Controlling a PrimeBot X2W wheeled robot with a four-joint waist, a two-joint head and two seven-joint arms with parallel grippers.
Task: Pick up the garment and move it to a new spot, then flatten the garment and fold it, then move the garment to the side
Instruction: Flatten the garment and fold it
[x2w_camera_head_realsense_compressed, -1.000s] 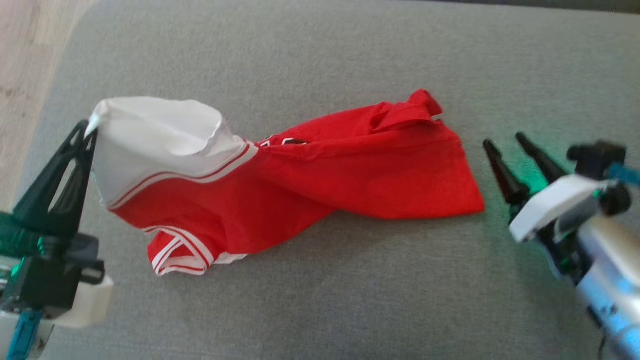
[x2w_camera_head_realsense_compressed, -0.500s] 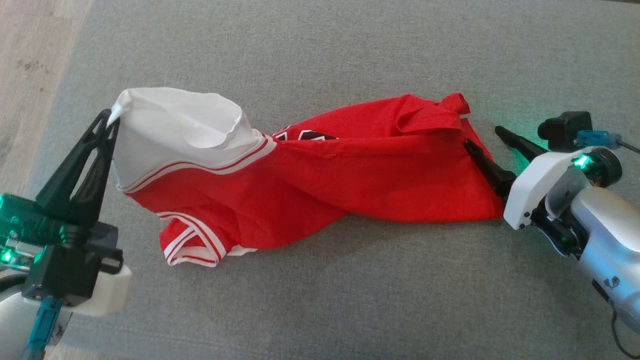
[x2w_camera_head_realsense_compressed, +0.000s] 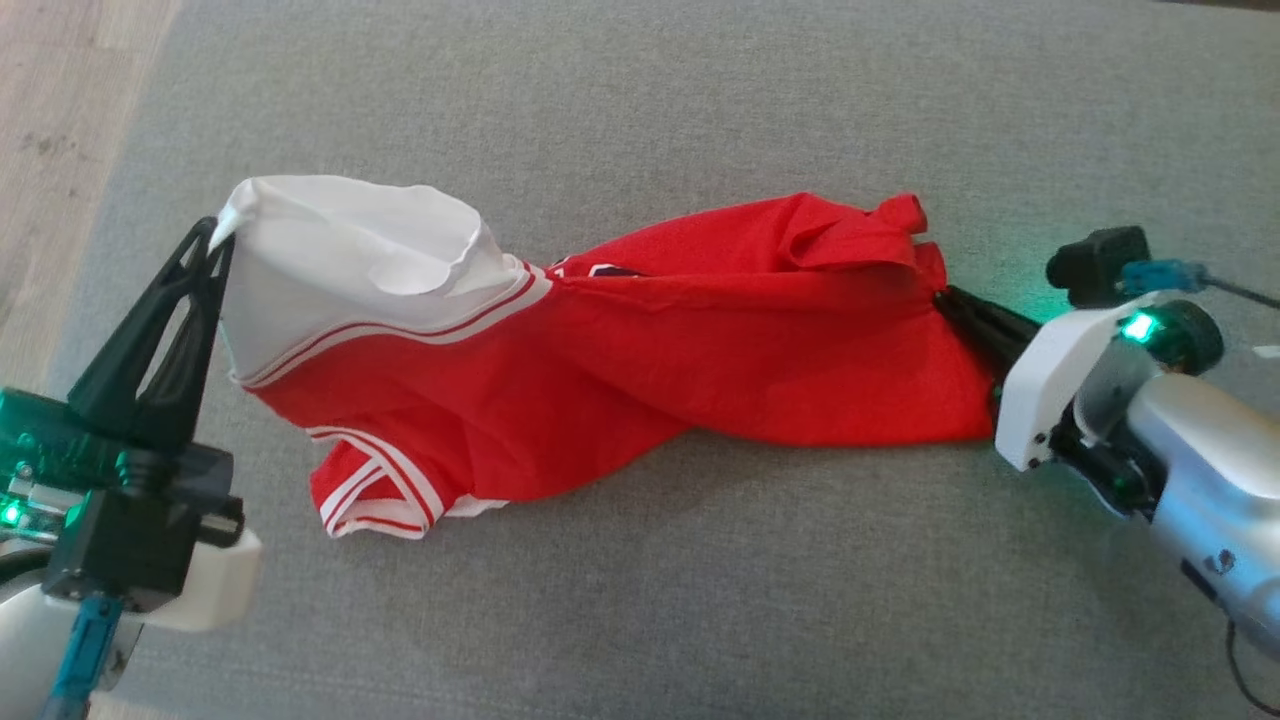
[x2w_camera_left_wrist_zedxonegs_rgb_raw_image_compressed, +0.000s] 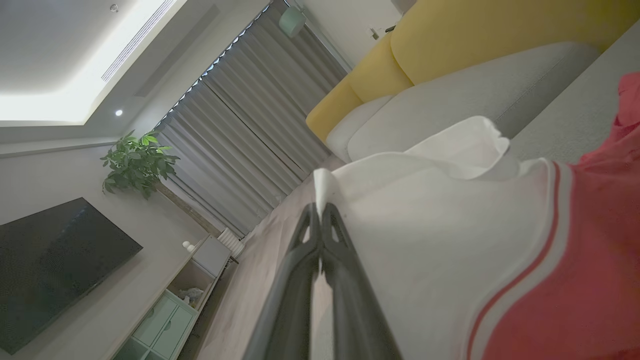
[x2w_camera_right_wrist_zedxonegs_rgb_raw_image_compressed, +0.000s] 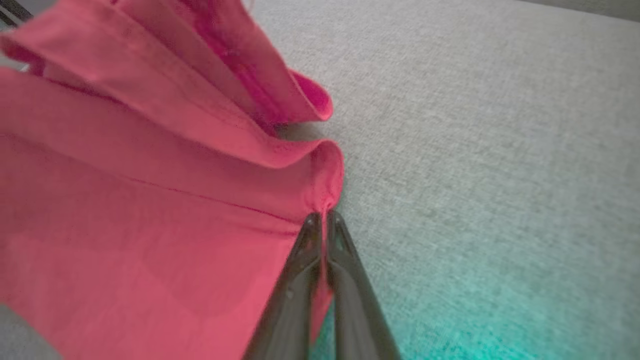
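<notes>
The garment (x2w_camera_head_realsense_compressed: 650, 360) is lying stretched across the middle of the grey cushion (x2w_camera_head_realsense_compressed: 700, 600).
At nine o'clock the left gripper (x2w_camera_head_realsense_compressed: 212, 235) is pinching the white corner tight and holding it raised. The striped sleeve is drooping toward seven o'clock. At three o'clock the right gripper (x2w_camera_head_realsense_compressed: 945, 297) is squeezing the red hem, fingers pressed together on the cloth.

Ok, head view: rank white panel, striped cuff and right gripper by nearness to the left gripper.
1. White panel, pinched in the left gripper.
2. Striped cuff, lower, nearer the robot.
3. Right gripper, far right, clamping the red edge.
</notes>
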